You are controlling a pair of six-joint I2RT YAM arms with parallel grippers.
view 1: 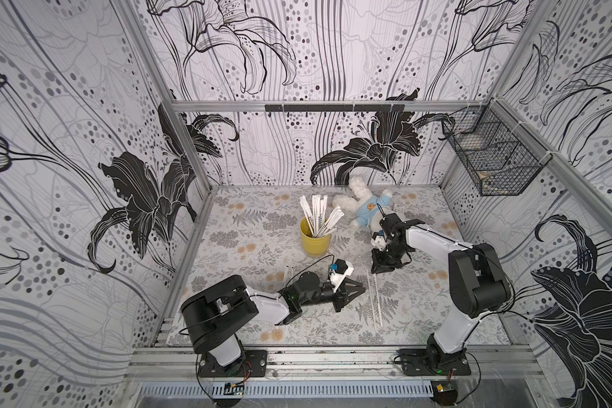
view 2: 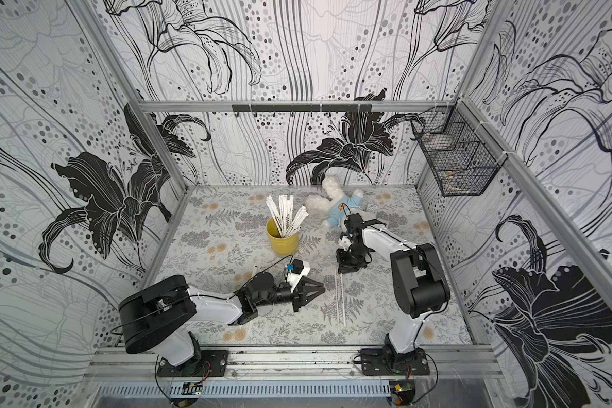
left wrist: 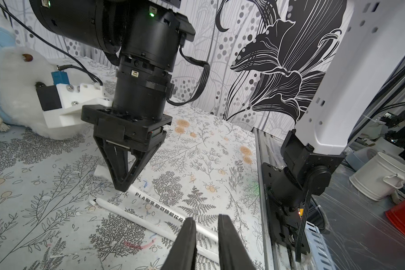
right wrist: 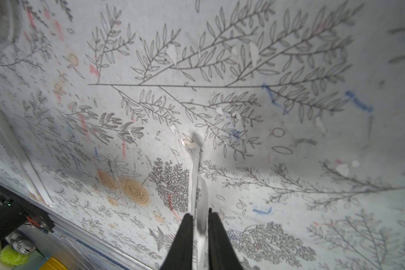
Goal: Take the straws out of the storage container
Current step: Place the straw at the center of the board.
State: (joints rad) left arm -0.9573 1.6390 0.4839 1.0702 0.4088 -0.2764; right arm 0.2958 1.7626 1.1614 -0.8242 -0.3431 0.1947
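Observation:
The yellow storage container (view 1: 314,241) (view 2: 282,243) stands upright mid-table with several white straws (view 1: 319,215) (view 2: 286,216) fanning out of it. Two more straws (view 1: 374,298) (view 2: 340,300) lie side by side on the table in front of it. My right gripper (view 1: 377,271) (left wrist: 123,188) points straight down at their far ends. In the right wrist view its jaws (right wrist: 200,214) stand slightly apart, open, with a blurred straw (right wrist: 202,201) loose between them. My left gripper (view 1: 363,287) (left wrist: 206,224) hovers well above the table just left of the lying straws (left wrist: 150,203), open and empty.
A white teddy in a blue shirt (view 1: 364,208) lies behind the right gripper. Two thin straws (view 1: 287,275) lie left of the left wrist. A black wire basket (view 1: 491,155) hangs on the right wall. White pails (left wrist: 381,180) stand beyond the table's front rail.

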